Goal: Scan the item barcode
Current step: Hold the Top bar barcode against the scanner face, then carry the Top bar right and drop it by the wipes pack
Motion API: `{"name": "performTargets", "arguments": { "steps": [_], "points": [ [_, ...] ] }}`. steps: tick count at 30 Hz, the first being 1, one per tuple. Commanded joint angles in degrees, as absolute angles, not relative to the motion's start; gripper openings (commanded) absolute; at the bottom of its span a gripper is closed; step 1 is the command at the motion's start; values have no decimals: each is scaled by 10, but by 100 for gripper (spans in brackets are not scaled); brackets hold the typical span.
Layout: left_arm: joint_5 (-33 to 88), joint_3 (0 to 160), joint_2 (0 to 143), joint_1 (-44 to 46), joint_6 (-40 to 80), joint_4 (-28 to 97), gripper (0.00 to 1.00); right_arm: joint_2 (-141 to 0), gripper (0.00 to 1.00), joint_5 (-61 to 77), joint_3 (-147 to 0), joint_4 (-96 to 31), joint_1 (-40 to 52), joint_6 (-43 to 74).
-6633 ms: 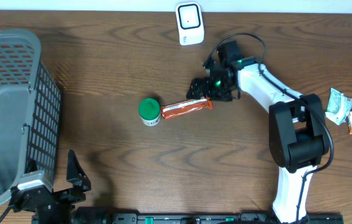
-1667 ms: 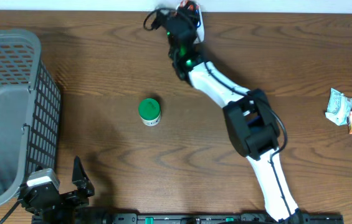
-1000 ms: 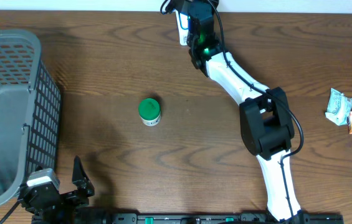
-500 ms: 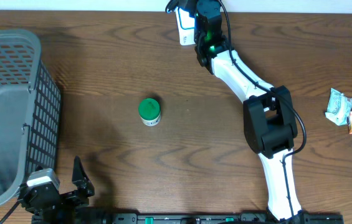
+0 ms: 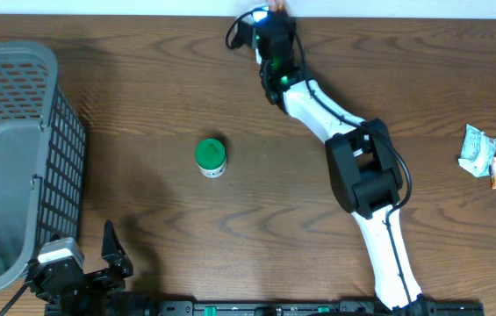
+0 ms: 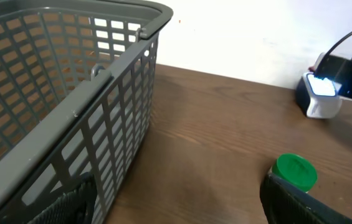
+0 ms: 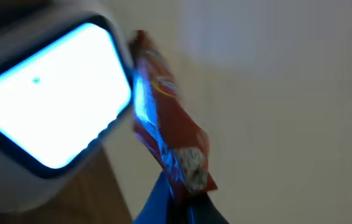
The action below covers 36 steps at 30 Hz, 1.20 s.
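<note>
The item, a red snack bar wrapper (image 7: 166, 124), hangs upright in my right gripper (image 7: 188, 202), which is shut on its lower end. The bar sits just beside the scanner's lit blue-white window (image 7: 45, 93), edge-on to it, and blue light falls on the wrapper. From overhead, the right gripper (image 5: 270, 25) covers most of the white scanner (image 5: 256, 17) at the table's back edge. My left gripper (image 6: 182, 211) stands open near the front left, with nothing between its fingers.
A grey mesh basket (image 5: 19, 158) fills the left side, close to the left gripper. A green-lidded jar (image 5: 211, 158) stands mid-table. Two small packets (image 5: 485, 158) lie at the right edge. The white wall runs right behind the scanner.
The right gripper carried the bar from mid-table to the scanner, then shifted slightly left over it in the last half second. The left arm has dipped slightly.
</note>
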State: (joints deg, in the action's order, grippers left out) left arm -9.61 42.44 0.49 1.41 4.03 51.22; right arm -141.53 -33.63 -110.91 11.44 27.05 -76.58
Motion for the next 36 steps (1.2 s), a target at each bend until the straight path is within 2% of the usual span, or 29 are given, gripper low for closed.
{"name": "performTargets", "arguments": {
  "steps": [1, 7, 17, 24, 31, 36],
  "points": [
    [-101, 424, 2, 17, 31, 512, 84, -1426, 1, -374, -1115, 78, 282, -787],
    [-101, 424, 2, 17, 31, 512, 84, -1423, 1, -392, -1115, 30, 297, -783],
    [-101, 424, 2, 17, 31, 512, 84, -1384, 1, -389, -1115, -138, 328, -714],
    [-101, 424, 2, 17, 31, 512, 84, -1357, 1, -402, -1115, -153, 328, -662],
    [-101, 424, 2, 17, 31, 512, 84, -1231, 1, -399, -1115, -227, 324, -646],
    [-101, 424, 2, 17, 31, 512, 84, -1112, 1, -396, -1115, -307, 294, -569]
  ]
}}
